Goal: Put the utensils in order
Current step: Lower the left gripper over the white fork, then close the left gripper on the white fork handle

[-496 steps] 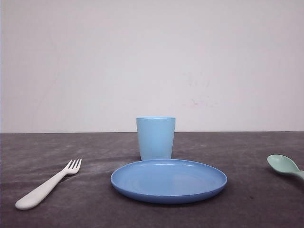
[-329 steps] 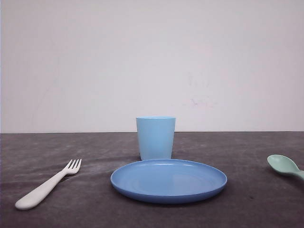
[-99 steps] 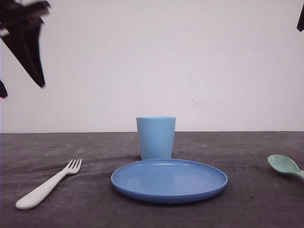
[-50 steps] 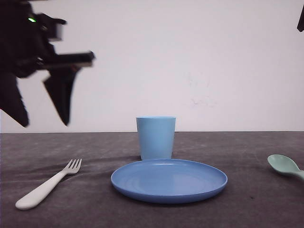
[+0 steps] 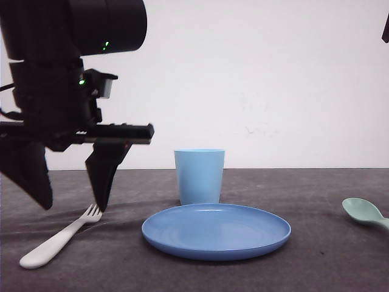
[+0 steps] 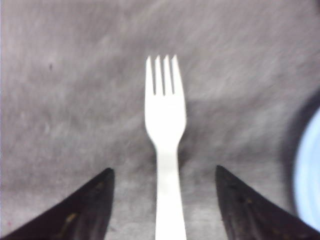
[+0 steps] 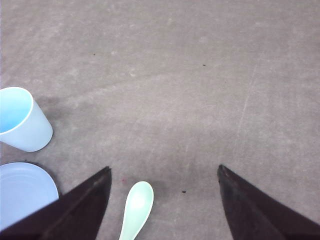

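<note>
Nothing is sorted yet: your left claw hangs spread over the fork by the worktop's left edge; the right claw, spread, overlooks the spoon.

Left gripper: hung low on its arm, fingers pointing down, spread wide; right gripper: fingers likewise spread wide.

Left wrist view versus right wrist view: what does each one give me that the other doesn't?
Left wrist: the white fork lying between the open left hand fingers, tines pointing away. Right wrist: the mint-green spoon below the open right hand, plus the light blue cup. Both: the grey table and an edge of the blue plate.
</note>
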{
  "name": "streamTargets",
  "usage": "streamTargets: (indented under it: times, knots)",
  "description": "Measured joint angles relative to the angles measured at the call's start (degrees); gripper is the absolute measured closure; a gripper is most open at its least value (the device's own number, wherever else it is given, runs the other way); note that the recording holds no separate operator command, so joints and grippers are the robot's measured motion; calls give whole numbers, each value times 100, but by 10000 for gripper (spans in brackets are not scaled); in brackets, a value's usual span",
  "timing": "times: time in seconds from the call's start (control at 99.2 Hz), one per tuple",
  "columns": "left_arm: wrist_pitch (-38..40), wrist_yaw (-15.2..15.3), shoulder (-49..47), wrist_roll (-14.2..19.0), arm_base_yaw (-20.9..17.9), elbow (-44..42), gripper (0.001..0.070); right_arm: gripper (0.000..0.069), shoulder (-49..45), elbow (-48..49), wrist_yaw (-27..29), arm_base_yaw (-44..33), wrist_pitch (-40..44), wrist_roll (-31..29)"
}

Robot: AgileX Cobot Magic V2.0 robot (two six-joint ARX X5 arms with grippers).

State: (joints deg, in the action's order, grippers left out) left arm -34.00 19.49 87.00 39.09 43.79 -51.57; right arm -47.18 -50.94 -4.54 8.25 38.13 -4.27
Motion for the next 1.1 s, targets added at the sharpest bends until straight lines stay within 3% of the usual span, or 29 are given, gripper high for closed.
streamTargets:
  times: [0.494, 0.847, 0.998, 1.099]
  knots:
    - [363, -63, 83, 291, 0, 216, 465, 266, 0, 0, 2, 0, 4, 0]
    - [424, -144, 291, 361, 0, 214, 482, 266, 0, 0, 2, 0, 31, 0]
    - [522, -170, 302, 367, 26, 214, 598, 266, 0, 0, 2, 2, 33, 0]
    - [549, -160, 306, 378, 26, 214, 627, 266, 0, 0, 2, 0, 35, 0]
